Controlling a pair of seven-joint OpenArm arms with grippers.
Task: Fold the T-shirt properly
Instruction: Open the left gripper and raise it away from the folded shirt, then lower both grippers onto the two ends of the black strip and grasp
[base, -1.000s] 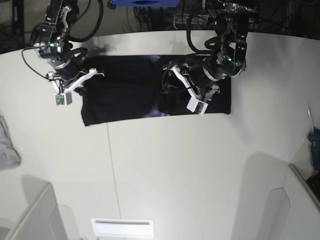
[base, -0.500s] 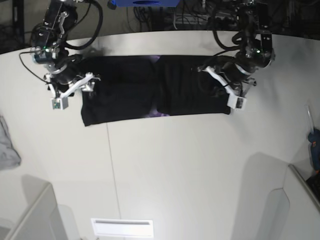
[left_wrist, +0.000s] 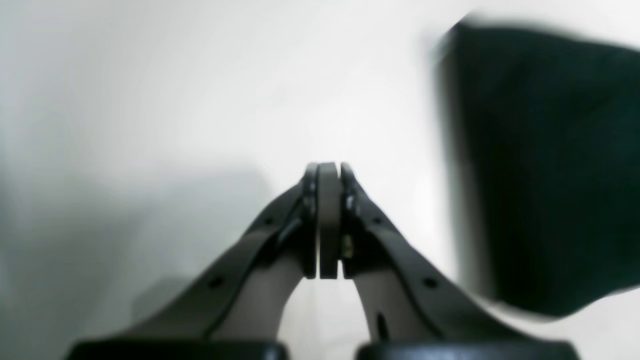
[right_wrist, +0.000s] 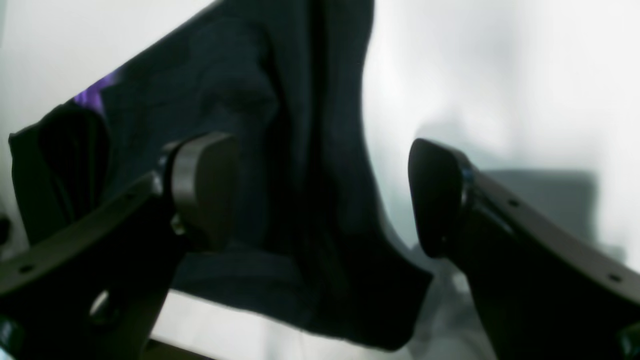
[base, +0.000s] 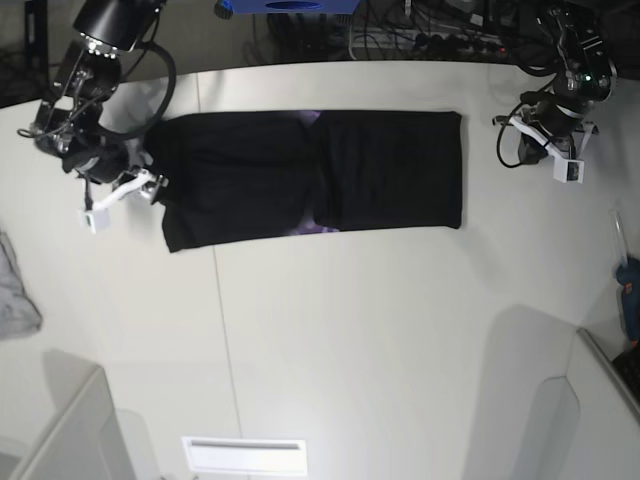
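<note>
"Where's the T-shirt (base: 392, 170)?"

"Toward twelve o'clock in the base view, a long dark band laid crosswise, with a purple patch (base: 308, 229) showing at its middle edge."

"And the grippers?"

"Right gripper (right_wrist: 320, 195) stands spread wide over the shirt's nine o'clock end, cloth visible between its fingers, none pinched. Left gripper (base: 568, 168) is clenched on nothing, off the shirt's three o'clock end, well apart from the cloth."

"So which step is this?"

"I'd call it lining up an end fold: the body looks narrowed into a strip, and the nine o'clock end comes next. The right wrist view is soft, so fingertip height is perhaps best left unjudged."

"What does the next move need?"

"Right fingers down astride the edge, a firm pinch, then a low carry toward three o'clock. Grab every layer, or the top one may slide off alone."

"Edges and room?"

"The three o'clock end looks fairly straight; the nine o'clock end slants, its corner pointing to seven. Bare table (base: 350, 330) spreads wide toward six. The left arm has space around it, so it can wait there or swing back to nine to steady the middle."
</note>
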